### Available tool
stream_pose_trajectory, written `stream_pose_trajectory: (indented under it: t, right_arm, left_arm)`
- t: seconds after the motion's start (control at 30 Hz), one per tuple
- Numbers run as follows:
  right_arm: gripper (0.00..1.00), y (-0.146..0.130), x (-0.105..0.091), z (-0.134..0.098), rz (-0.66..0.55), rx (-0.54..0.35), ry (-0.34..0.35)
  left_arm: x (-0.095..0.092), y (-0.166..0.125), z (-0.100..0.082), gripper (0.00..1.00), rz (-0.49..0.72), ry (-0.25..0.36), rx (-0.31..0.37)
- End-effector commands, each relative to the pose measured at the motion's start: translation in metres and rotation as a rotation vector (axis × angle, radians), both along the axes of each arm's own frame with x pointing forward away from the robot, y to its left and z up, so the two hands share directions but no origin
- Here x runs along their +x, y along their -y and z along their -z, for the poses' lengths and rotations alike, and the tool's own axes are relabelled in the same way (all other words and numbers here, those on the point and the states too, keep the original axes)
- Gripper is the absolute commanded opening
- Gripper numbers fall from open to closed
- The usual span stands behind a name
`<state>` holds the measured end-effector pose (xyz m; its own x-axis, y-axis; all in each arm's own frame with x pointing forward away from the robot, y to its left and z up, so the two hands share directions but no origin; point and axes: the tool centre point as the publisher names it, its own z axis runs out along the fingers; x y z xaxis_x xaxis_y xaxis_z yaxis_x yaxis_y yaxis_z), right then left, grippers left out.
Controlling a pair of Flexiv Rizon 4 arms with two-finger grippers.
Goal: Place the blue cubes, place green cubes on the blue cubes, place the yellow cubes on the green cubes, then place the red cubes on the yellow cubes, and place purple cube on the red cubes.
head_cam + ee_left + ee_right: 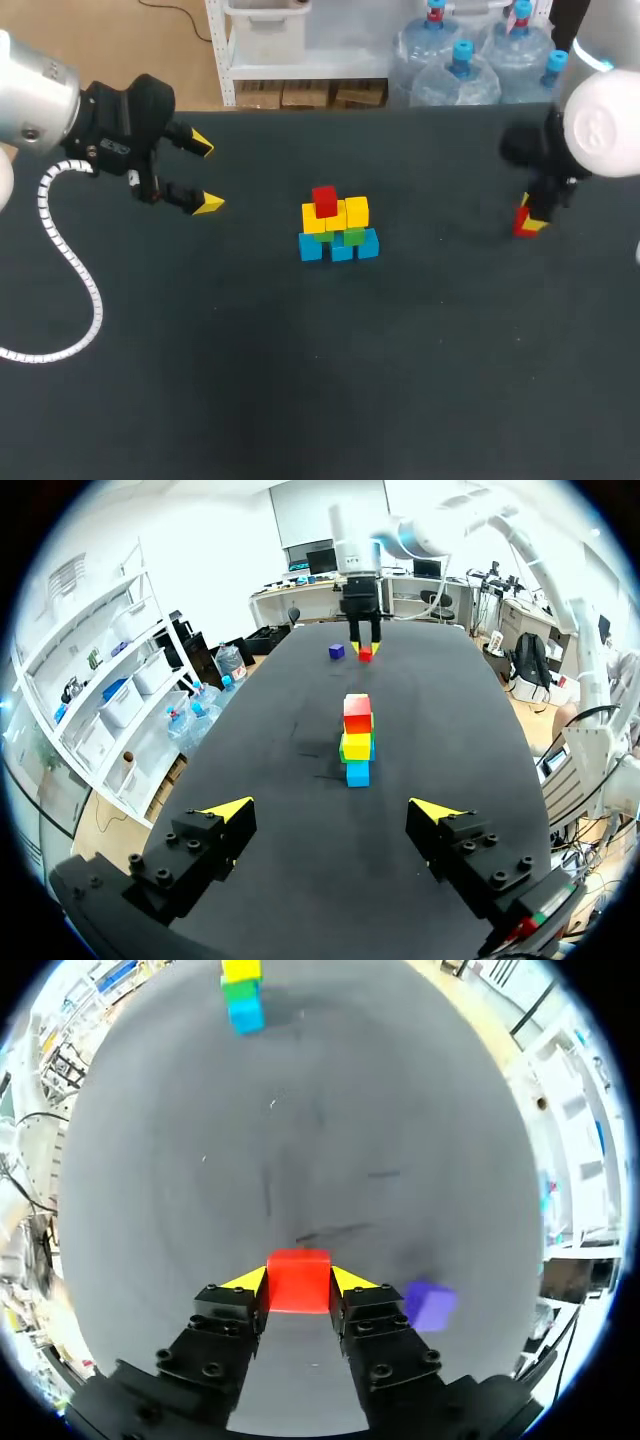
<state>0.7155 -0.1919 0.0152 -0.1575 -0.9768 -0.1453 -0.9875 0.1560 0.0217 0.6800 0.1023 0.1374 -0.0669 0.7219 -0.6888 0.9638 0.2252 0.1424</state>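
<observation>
A stack stands mid-table: blue cubes (340, 247) at the base, green cubes (349, 236) on them, yellow cubes (336, 215) above, and one red cube (324, 201) on top. My right gripper (530, 218) is down at the table's right side, its fingers pressed against both sides of a second red cube (298, 1280), which is just being lifted off the surface. Beside that gripper lies a purple cube (430, 1305), hidden by the arm in the head view. My left gripper (205, 175) hangs open and empty at the left, with the stack (357, 740) ahead of it.
The black table (300, 380) has bare surface all around the stack. My left arm's white coiled cable (70, 260) trails down over the table's left side.
</observation>
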Motion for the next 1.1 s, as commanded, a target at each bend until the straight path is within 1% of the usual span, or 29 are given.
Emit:
stream_pose_trajectory:
  t: [0.03, 0.1, 0.17, 0.27, 0.3, 0.33, 0.5, 0.63, 0.83, 1.1]
  right_arm:
    - [0.00, -0.010, -0.006, -0.027, -0.007, -0.003, 0.069]
    - [0.00, -0.019, -0.005, -0.039, -0.016, 0.002, 0.098]
    - [0.00, -0.034, -0.004, -0.056, -0.035, 0.009, 0.140]
    - [0.00, -0.051, -0.003, -0.072, -0.063, 0.026, 0.191]
    - [0.00, -0.055, -0.003, -0.075, -0.068, 0.027, 0.197]
    - [0.00, -0.066, -0.003, -0.080, -0.087, 0.039, 0.207]
    - [0.00, -0.103, 0.000, -0.094, -0.144, 0.078, 0.241]
    - [0.00, -0.130, 0.001, -0.102, -0.196, 0.116, 0.236]
    - [0.00, -0.163, 0.001, -0.107, -0.278, 0.171, 0.232]
    - [0.00, -0.192, 0.003, -0.118, -0.343, 0.233, 0.251]
  left_arm:
    - [-0.001, -0.002, 0.001, 1.00, 0.002, 0.005, -0.007]
    - [-0.001, -0.002, 0.001, 1.00, 0.002, 0.005, -0.007]
    - [-0.001, -0.002, 0.001, 1.00, 0.002, 0.005, -0.007]
    - [-0.001, -0.002, 0.001, 1.00, 0.002, 0.005, -0.007]
    - [-0.001, -0.002, 0.001, 1.00, 0.002, 0.005, -0.007]
    - [-0.001, -0.002, 0.001, 1.00, 0.002, 0.005, -0.007]
    - [-0.001, -0.002, 0.001, 1.00, 0.002, 0.005, -0.007]
    - [-0.001, -0.002, 0.001, 1.00, 0.002, 0.005, -0.007]
    - [-0.001, -0.002, 0.001, 1.00, 0.002, 0.005, -0.007]
    - [-0.001, -0.002, 0.001, 1.00, 0.002, 0.005, -0.007]
